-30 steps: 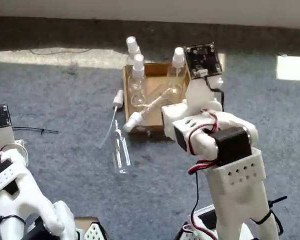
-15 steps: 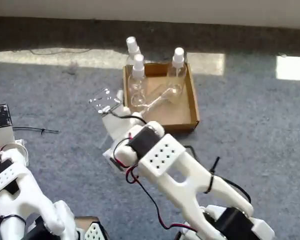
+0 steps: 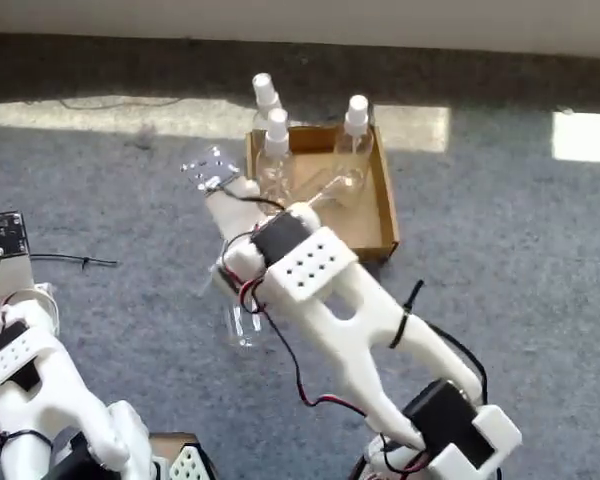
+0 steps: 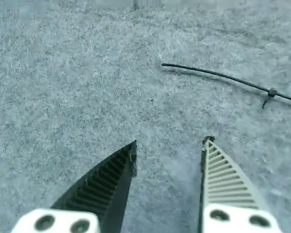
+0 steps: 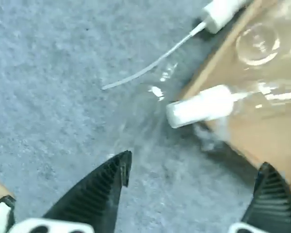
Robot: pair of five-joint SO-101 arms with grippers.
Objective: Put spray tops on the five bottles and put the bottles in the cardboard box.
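On the grey carpet, the white right arm stretched far-left over a clear plastic bottle lying by the brown cardboard box. The right gripper gaped wide, and the left gripper was likewise spread.

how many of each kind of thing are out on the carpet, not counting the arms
bottles with spray tops: 4
bare bottle: 1
loose spray top: 1
cardboard box: 1
cable tie: 1
total: 8
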